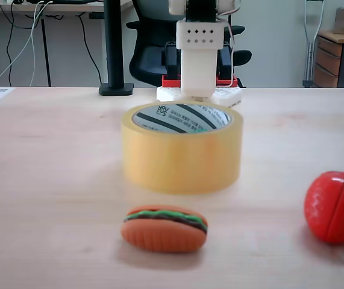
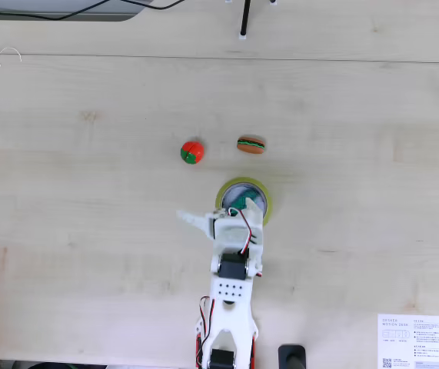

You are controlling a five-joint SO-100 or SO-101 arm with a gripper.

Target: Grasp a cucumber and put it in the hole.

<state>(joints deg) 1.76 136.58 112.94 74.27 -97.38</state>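
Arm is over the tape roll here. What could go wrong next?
1. The claw hangs over the tape roll's rim with one finger splayed wide; pulling away could snag and drag the roll.
2. A shoved roll might bump the nearby burger.
3. Green, probably the cucumber, shows in the hole; whether it sits fully inside is unclear.

Tape roll mid-table; burger in front, tomato front-right, arm behind roll.

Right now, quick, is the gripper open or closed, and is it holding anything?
Gripper: over the tape roll in a fixed view from above; one finger sticks out sideways, so it looks open. It isn't holding anything.
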